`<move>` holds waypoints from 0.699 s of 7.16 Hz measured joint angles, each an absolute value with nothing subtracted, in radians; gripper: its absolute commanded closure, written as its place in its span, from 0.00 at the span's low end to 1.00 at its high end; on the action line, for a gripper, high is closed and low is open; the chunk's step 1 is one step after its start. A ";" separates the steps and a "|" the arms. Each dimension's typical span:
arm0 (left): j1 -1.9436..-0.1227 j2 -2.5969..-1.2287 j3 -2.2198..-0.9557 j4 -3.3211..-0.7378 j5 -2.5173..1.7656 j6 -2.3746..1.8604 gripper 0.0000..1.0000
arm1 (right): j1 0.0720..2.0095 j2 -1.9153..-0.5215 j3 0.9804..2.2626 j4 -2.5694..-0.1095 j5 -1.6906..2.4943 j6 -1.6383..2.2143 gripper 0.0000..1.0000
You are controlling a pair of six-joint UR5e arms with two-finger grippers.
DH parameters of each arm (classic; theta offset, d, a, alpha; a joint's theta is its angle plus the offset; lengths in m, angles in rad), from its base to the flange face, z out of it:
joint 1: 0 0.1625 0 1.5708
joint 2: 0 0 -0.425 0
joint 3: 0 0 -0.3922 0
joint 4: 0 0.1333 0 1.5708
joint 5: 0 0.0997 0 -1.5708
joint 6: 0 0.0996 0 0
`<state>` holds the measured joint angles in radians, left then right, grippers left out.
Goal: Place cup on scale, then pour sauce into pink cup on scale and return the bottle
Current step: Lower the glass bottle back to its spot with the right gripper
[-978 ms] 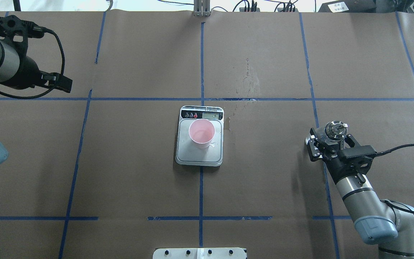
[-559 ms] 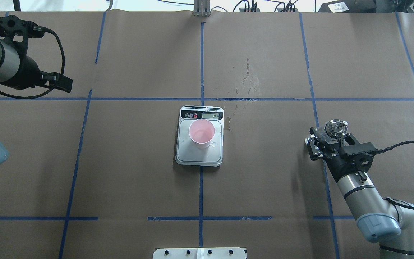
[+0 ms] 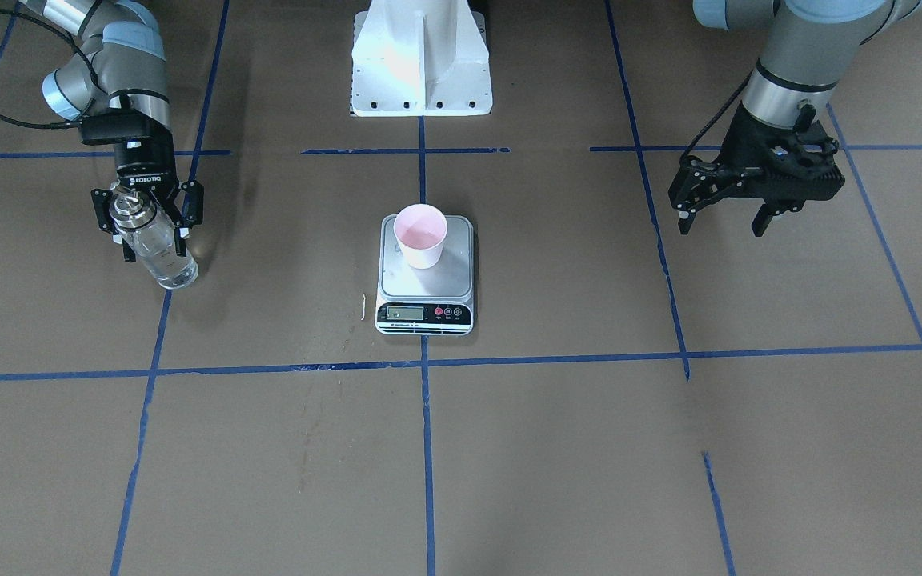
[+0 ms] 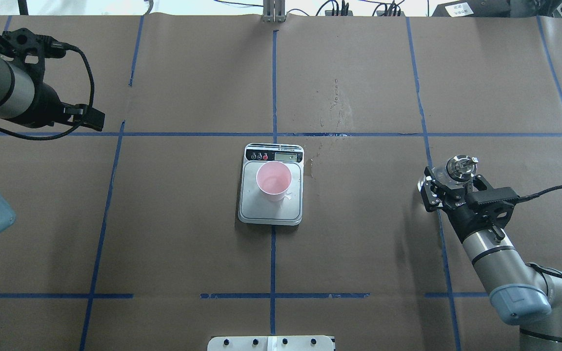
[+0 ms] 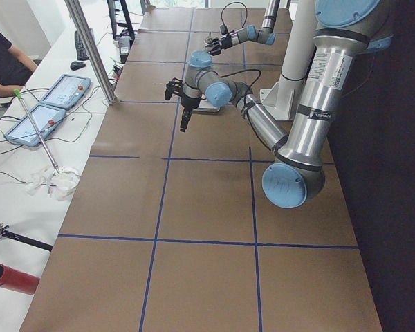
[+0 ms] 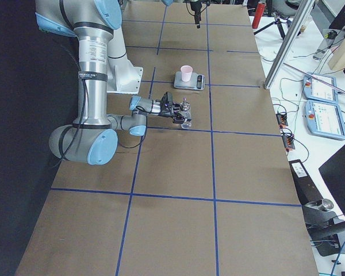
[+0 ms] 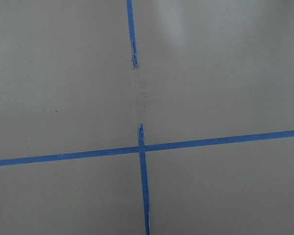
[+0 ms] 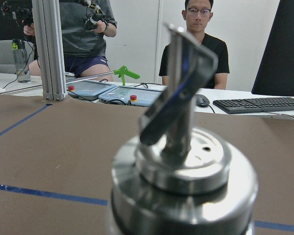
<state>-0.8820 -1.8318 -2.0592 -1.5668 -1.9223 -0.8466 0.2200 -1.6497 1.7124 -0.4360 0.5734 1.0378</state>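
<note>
At table [image 4: 188, 219] centre, digital scale [image 4: 261, 212] sits on a blue tape [image 4: 272, 258] line, display strip on the side away from the robot. Pink cup [image 4: 273, 181] stands upright on the scale's platform, toward the display end. Cup contents not readable. Small whitish splotch [image 4: 289, 196] on the platform just beside the cup base.

Right side: right pincer [image 3: 153, 232] reaches in near-horizontal, low over the table, well apart from the scale. Its fingers [image 3: 189, 210] flank the upper body of the clear glass bottle [image 3: 163, 260] and are closed in on it, gripping it. Bottle upright, base at a tape line; resting on the table or just off it, cannot tell. Silver pour-spout cap [image 4: 460, 165] pokes up above the fingers in the overhead view. The same cap fills the right wrist view up close [image 8: 181, 161], with a seated man in a black T-shirt [image 8: 201, 49] and a keyboard [image 8: 257, 104] behind it, past the table edge.

Left side: left pincer [image 3: 721, 220] is up above the table, far from scale and bottle, jaws spread wide, holding nothing. Left wrist view shows only brown table surface and crossing tape [image 7: 143, 147].
</note>
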 measured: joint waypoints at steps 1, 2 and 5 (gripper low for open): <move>-0.880 -1.832 -2.060 -1.567 -1.922 -0.850 0.00 | 0.221 -1.652 1.732 -0.475 0.585 1.038 1.00; -0.880 -1.832 -2.060 -1.567 -1.923 -0.852 0.00 | 0.222 -1.660 1.745 -0.500 0.603 1.038 1.00; -0.878 -1.832 -2.065 -1.567 -1.922 -0.859 0.00 | 0.222 -1.691 1.754 -0.516 0.684 1.094 1.00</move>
